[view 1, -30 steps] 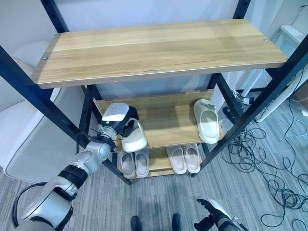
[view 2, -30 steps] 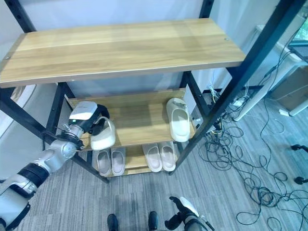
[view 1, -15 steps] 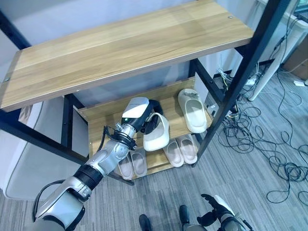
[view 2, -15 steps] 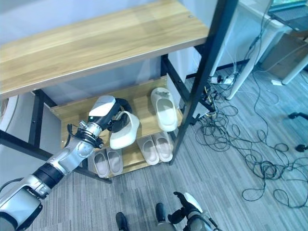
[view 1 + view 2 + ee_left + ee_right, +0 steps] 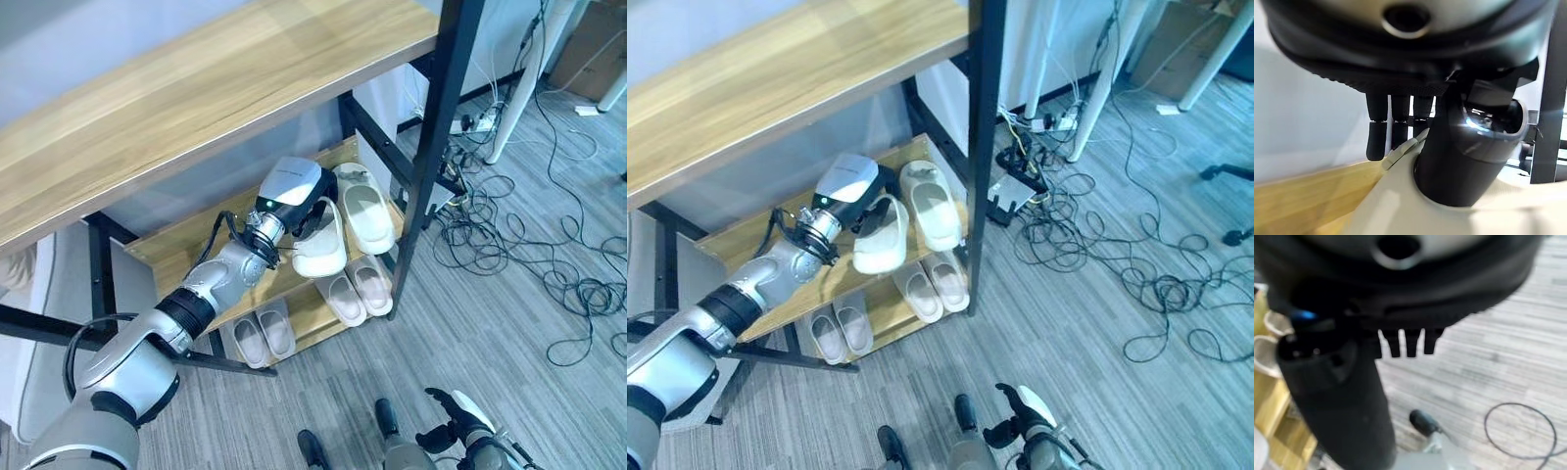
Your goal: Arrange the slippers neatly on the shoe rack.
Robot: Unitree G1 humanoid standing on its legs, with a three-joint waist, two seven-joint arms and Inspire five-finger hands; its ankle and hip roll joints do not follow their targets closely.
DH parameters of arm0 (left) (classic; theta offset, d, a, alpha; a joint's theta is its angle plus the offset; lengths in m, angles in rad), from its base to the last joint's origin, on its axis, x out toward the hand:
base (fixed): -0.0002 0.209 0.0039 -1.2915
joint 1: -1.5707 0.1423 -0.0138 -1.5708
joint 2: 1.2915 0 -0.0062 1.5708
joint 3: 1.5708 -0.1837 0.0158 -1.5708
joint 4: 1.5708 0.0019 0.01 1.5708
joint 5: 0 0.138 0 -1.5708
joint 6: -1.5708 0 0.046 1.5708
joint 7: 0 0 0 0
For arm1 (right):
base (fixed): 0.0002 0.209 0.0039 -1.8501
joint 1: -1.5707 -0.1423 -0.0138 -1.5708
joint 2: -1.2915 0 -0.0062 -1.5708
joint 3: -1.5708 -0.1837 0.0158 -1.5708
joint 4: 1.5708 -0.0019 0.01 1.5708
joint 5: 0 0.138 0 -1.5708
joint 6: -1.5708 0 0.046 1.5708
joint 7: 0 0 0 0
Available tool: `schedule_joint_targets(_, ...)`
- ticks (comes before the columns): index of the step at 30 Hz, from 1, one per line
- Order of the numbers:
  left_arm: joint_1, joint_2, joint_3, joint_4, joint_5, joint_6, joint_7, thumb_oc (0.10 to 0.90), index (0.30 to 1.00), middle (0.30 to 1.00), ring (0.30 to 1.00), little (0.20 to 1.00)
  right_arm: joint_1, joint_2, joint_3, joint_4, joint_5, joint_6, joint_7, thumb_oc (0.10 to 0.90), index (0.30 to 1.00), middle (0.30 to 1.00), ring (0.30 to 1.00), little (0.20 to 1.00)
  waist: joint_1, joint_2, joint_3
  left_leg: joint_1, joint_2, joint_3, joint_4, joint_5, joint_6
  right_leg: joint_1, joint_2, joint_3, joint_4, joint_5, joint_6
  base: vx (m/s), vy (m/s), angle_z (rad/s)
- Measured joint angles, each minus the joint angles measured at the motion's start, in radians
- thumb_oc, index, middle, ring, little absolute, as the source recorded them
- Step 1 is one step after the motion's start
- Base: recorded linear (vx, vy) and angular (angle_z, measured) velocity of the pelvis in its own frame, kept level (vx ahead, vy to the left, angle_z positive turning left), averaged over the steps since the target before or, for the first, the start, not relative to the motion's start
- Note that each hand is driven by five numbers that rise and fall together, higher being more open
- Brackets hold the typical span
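Left eye view gave me the left hand (image 5: 306, 201) curled round a cream slipper (image 5: 319, 249), held at the middle shelf (image 5: 186, 245) of the shoe rack (image 5: 431, 147), just beside the other cream slipper (image 5: 365, 213) lying there. Two pairs of slippers (image 5: 304, 313) sat on the bottom shelf. My right hand (image 5: 453, 429) hung low over the floor (image 5: 549, 392), fingers loosely spread, holding nothing.

Grey wood-look plank floor (image 5: 1136, 206) spreads across the room; a tangle of black cables (image 5: 1117, 284) sprawls over it, running to a power strip (image 5: 480, 121) by the pale wall (image 5: 88, 20); white table legs (image 5: 1102, 73) stand at the far right corner.
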Motion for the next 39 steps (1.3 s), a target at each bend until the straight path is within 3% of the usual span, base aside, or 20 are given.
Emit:
schedule_joint_targets(16, -0.051, 0.044, -0.046, 0.151, 0.001, 0.003, 0.024, 0.400, 0.300, 0.300, 0.300, 0.300, -0.011, 0.003, 0.009, 0.000, 0.022, -0.019, -0.004, 0.800, 0.900, 0.900, 0.900, 0.900, -0.011, -0.016, 0.012, -0.027, -0.002, -0.001, 0.000, 0.000, 0.000, -0.028, -0.002, 0.003, 0.000, 0.007, -0.007, 0.00, -0.004, -0.01)
schedule_joint_targets(17, -0.051, 0.044, -0.046, 0.152, 0.001, 0.003, 0.027, 0.424, 0.335, 0.335, 0.335, 0.335, -0.011, 0.003, 0.009, 0.000, 0.023, -0.019, -0.004, 0.800, 0.900, 0.900, 0.900, 0.900, -0.011, -0.017, 0.012, -0.027, -0.002, -0.001, 0.000, 0.000, 0.000, -0.028, -0.002, 0.003, 0.000, 0.007, -0.007, 0.00, 0.000, 0.00)
schedule_joint_targets(18, -0.051, 0.044, -0.046, 0.152, 0.001, 0.003, 0.031, 0.507, 0.460, 0.460, 0.460, 0.460, -0.011, 0.003, 0.009, 0.001, 0.024, -0.019, -0.004, 0.800, 0.900, 0.900, 0.900, 0.900, -0.011, -0.018, 0.013, -0.027, -0.002, -0.001, 0.000, 0.000, 0.000, -0.028, -0.002, 0.003, 0.000, 0.007, -0.007, 0.00, 0.000, 0.00)
schedule_joint_targets(19, -0.051, 0.044, -0.046, 0.155, 0.001, 0.003, 0.038, 0.627, 0.641, 0.641, 0.641, 0.641, -0.011, 0.004, 0.009, 0.000, 0.025, -0.020, -0.005, 0.800, 0.900, 0.900, 0.900, 0.900, -0.011, -0.019, 0.014, -0.027, -0.002, -0.001, 0.000, 0.000, 0.000, -0.028, -0.002, 0.003, 0.000, 0.007, -0.007, 0.00, 0.000, 0.00)
schedule_joint_targets(21, -0.051, 0.044, -0.046, 0.157, 0.001, 0.003, 0.039, 0.800, 0.900, 0.900, 0.900, 0.900, -0.011, 0.004, 0.009, 0.000, 0.025, -0.021, -0.005, 0.800, 0.900, 0.900, 0.900, 0.900, -0.012, -0.020, 0.015, -0.027, -0.002, -0.001, 0.000, 0.000, 0.000, -0.028, -0.002, 0.003, 0.000, 0.007, -0.007, 0.00, 0.000, 0.00)
schedule_joint_targets(39, -0.076, 0.035, -0.029, 0.101, -0.138, 0.000, 0.037, 0.800, 0.900, 0.900, 0.900, 0.900, -0.014, 0.007, 0.009, -0.001, 0.030, -0.027, -0.009, 0.800, 0.900, 0.900, 0.900, 0.900, -0.007, -0.030, 0.021, -0.025, -0.002, -0.021, 0.000, 0.000, 0.000, -0.015, -0.002, -0.020, 0.000, 0.011, -0.008, 0.00, -0.004, 0.03)
